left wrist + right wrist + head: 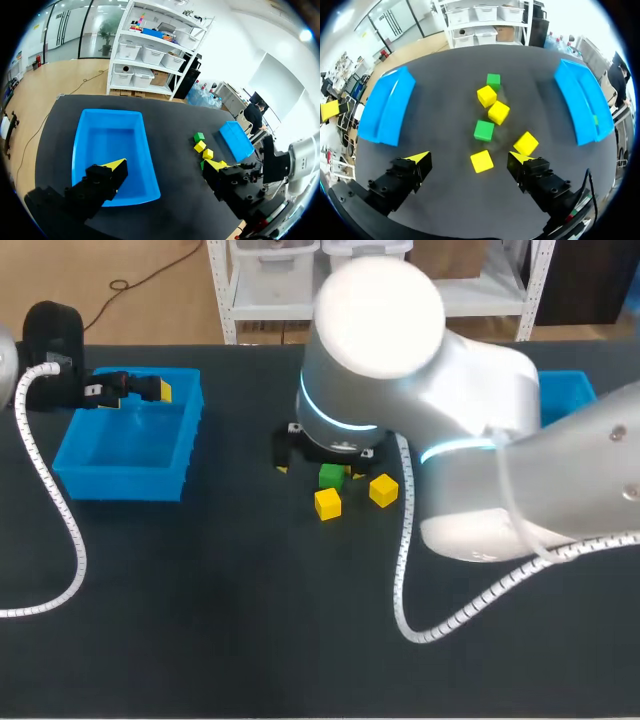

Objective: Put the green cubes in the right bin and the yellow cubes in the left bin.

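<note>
Hanging over the far rim of the left bin (120,483), left gripper (130,390) with fingers spread wide and nothing held between them. Bright blue, rectangular and open-topped, that bin, set toward the left side of the dark counter (200,620).

Further right, at mid-counter, a loose cluster of six small cubes, clearest from the right wrist. Farthest out, far green cube (493,80), with first yellow cube (486,95) and second yellow cube (498,112) close behind it in a short slanted row. Nearer in, near green cube (484,130), slightly apart from that row, and third yellow cube (526,143) on the right bin's side of it.

Over the cluster, right gripper (468,158), fingers released and well apart. Last yellow cube (481,161) lying in line between the two tips, clear of both.

Far right, the matching blue right bin (580,100), with a small green shape on its floor, too small to tell more.
</note>
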